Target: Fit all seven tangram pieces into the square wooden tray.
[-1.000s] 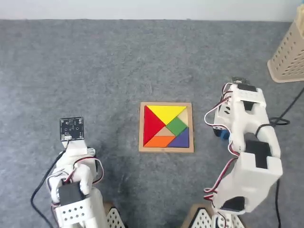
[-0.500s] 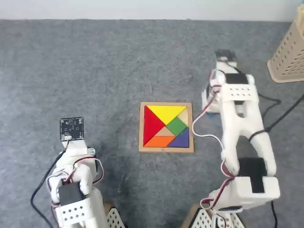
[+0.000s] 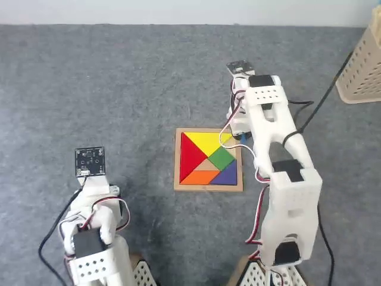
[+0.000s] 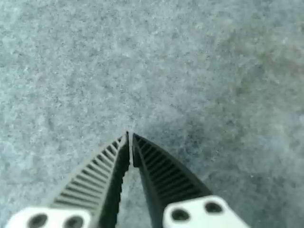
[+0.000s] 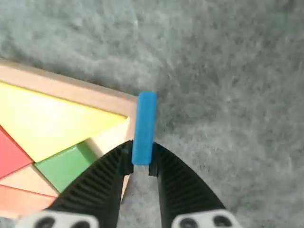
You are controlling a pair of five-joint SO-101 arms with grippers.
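Square wooden tray [image 3: 177, 161]: lies flat in the middle of the grey surface [image 3: 119, 89], between the two arms.
Pieces in the tray: a yellow triangle [image 3: 208, 142] fills the far side and a red triangle [image 3: 190, 158] the left side. A green square [image 3: 221, 158] sits right of centre, an orange piece [image 3: 199, 177] along the near edge, and a purple triangle [image 3: 227, 174] in the near right corner. All five lie flat and flush against each other.
Pale patches: one wood-coloured triangle shows at the centre and another in the far right corner. I cannot tell whether these are pieces or bare tray floor.
Blue piece [image 5: 144, 127]: stands on edge, lifted clear of the tray, just outside its far right corner. It is seen edge-on in the right wrist view, so its outline cannot be told.
Right arm [image 3: 271, 119]: stretches from the near right toward the far side, and its wrist hangs over the tray's far right corner.
Right jaws: clamped on the near end of the blue piece, one on each flat face.
Left arm [image 3: 95, 220]: folded back at the near left, well apart from the tray.
Left jaws: together, tips almost touching, with nothing between them, pointing down at bare grey surface.
Basket [image 3: 363, 65]: a beige perforated basket stands at the far right edge, well apart from the tray.
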